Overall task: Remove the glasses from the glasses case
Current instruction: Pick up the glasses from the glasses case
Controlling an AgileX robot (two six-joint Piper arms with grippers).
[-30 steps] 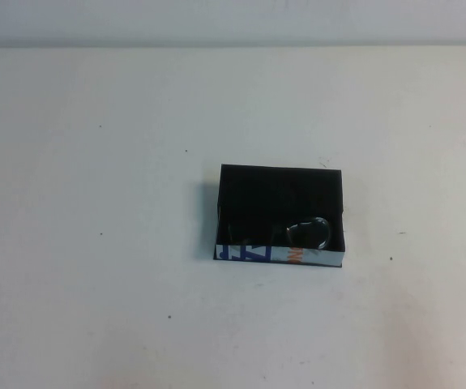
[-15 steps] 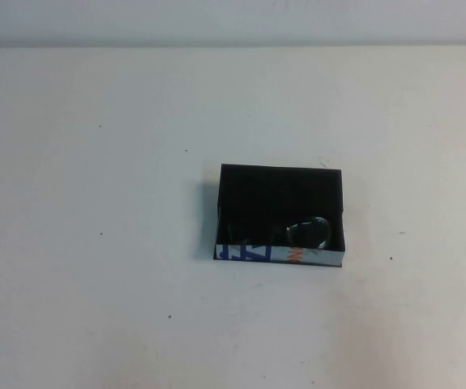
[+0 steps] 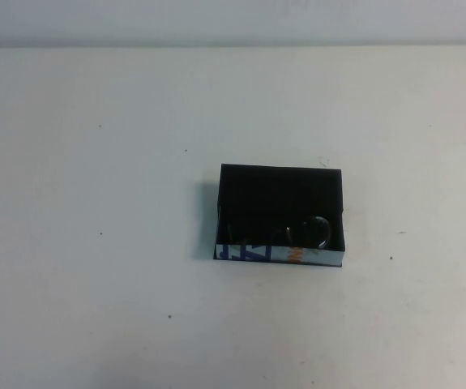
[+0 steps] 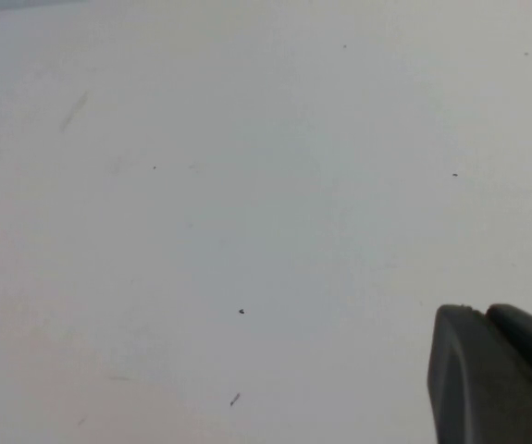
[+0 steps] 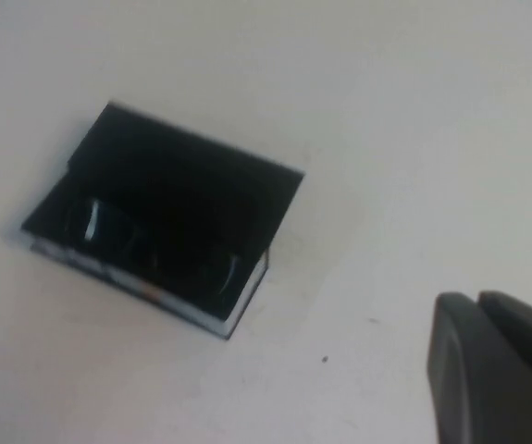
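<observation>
glasses not yet lifted; right arm's view now trained on the open case

between the earlier high views and the present one, the bright glint on the lens is seen to have dimmed and shrunk, while the case itself has not shifted. the change is judged to come from a shadow or altered light, possibly cast by an arm moving overhead, not from any contact. the task is therefore taken to be at its very start.

the dark, thick-framed plastic glasses (image 3: 309, 231) are found lying inside the shallow rectangular glasses case with a black interior (image 3: 280, 194), close against its white side wall printed in blue and orange, on the side nearest the robot. the case rests open on the plain white table (image 3: 95, 284), right of centre.

neither arm is shown in the high view. only a dark corner of the left gripper (image 4: 497, 375) is seen in its wrist view, held above bare table well apart from the case. a similar corner of the right gripper (image 5: 497, 375) is seen in its own view, held above the table with the case and glasses in sight but not touched. both grippers are pressed together.
</observation>
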